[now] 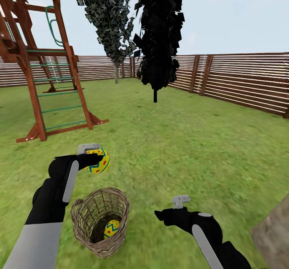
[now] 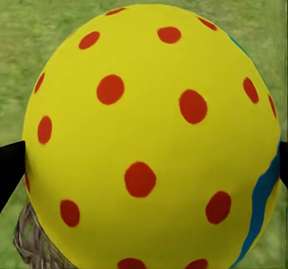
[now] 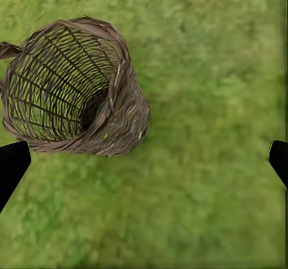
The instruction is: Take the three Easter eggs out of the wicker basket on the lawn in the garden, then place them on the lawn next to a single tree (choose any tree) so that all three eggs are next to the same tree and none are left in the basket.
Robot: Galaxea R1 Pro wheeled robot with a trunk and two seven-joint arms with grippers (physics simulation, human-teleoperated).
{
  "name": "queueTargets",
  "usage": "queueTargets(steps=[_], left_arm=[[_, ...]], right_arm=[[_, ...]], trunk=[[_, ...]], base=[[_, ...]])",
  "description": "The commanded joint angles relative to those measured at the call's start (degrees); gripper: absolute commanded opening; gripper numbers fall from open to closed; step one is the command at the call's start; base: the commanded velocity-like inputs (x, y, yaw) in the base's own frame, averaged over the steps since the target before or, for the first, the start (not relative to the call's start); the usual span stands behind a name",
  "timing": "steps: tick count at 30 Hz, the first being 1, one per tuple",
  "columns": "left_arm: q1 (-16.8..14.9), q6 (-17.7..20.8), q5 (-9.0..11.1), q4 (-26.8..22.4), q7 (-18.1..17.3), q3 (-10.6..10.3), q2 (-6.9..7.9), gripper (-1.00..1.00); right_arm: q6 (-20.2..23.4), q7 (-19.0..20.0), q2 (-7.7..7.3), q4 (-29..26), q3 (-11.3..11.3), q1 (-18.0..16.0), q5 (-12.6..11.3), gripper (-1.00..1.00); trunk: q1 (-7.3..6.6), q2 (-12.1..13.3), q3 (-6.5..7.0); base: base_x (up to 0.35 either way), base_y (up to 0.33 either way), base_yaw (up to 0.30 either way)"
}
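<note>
My left gripper [image 1: 94,156] is shut on a yellow Easter egg [image 1: 99,160] with red dots and a blue band, held in the air just beyond the wicker basket [image 1: 86,215]. In the left wrist view that egg [image 2: 150,137] sits between the fingers [image 2: 11,170], with a bit of the basket [image 2: 30,245] behind it. A second egg [image 1: 111,228] lies inside the basket on the lawn [image 1: 180,148]. My right gripper [image 1: 168,209] hovers open to the right of the basket. Its wrist view shows the gripper [image 3: 146,164] over grass beside the basket [image 3: 120,119].
A pale mottled tree trunk [image 1: 273,237] stands close at the bottom right. A wooden play frame [image 1: 44,80] is at the far left. A near-black columnar tree [image 1: 157,40] and a thin leafy one [image 1: 110,16] stand before the slat fence [image 1: 241,80].
</note>
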Motion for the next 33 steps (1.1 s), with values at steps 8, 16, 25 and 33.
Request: queueTargets(steps=[8, 16, 25, 33], left_arm=[[0.4, 0.3, 0.6, -0.5, 0.3, -0.9, 0.01, -1.00], [0.8, 0.3, 0.6, -1.4, 0.3, -2.6, 0.01, -1.00], [1.1, 0.3, 0.8, -1.2, 0.2, -5.9, 0.01, -1.00], [1.1, 0.3, 0.7, -1.2, 0.2, -7.0, 0.01, -1.00]], right_arm=[[0.2, -0.6, -0.05, 0.0, 0.1, -0.1, -0.6, 1.00], [0.1, -0.6, -0.05, 0.0, 0.1, -0.1, -0.6, 1.00], [0.1, -0.6, -0.05, 0.0, 0.1, -0.1, -0.6, 1.00], [0.1, -0.6, -0.05, 0.0, 0.1, -0.1, -0.6, 1.00]], trunk=[[-0.44, 0.8, 0.85], [-2.20, 4.0, 2.83], [-3.08, 5.6, 4.17], [-3.08, 5.6, 4.72]], base=[[0.000, 0.000, -0.214], [0.000, 0.000, -0.214], [-0.007, 0.000, -0.214], [-0.280, 0.000, -0.214]])
